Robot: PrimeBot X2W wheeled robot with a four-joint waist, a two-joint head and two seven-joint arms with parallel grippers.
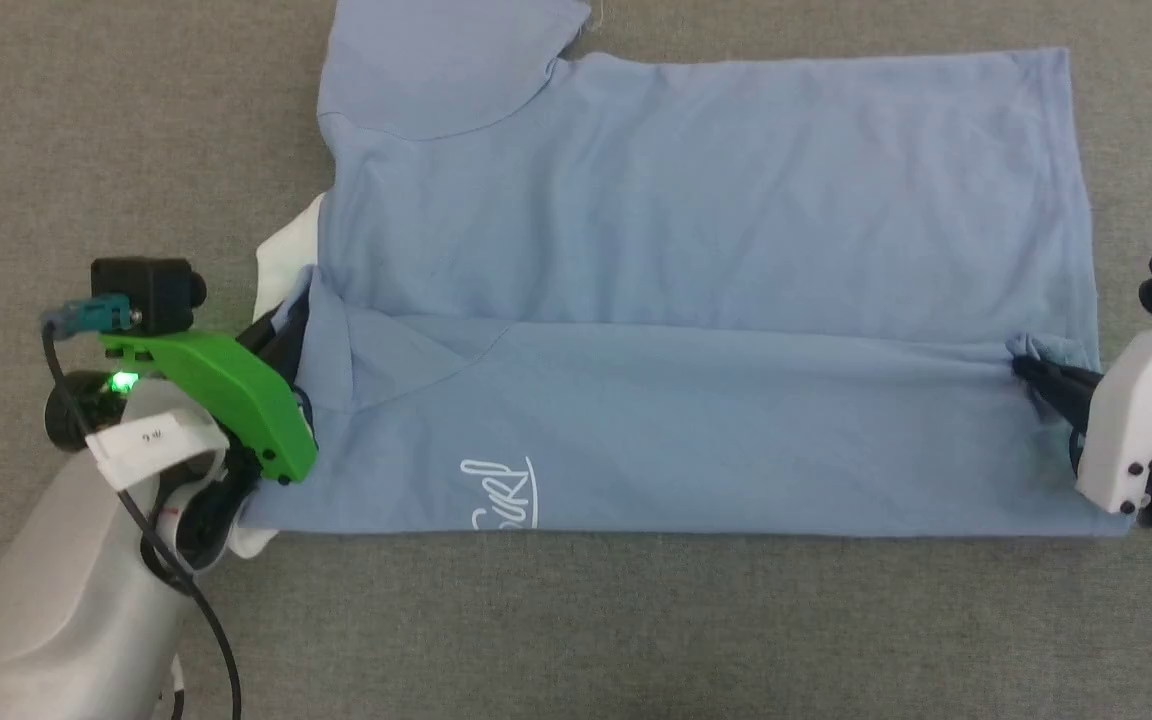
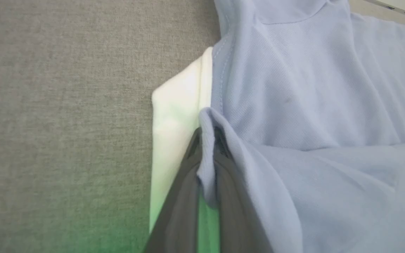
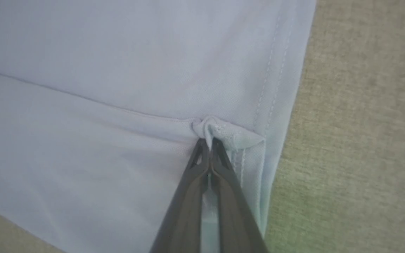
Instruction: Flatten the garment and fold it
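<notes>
The garment (image 1: 696, 250) lies long left-right before you; left jaws and right jaws pinch its fold's opposite ends.

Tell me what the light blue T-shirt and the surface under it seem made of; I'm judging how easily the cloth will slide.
Light blue T-shirt: soft matte knit, perhaps cotton or a blend; fine ribbed texture, stitched hem, and it bunches into small soft folds. Grey surface: matte woven fabric covering, with a visible crosshatch weave; probably grippy rather than slick.
</notes>
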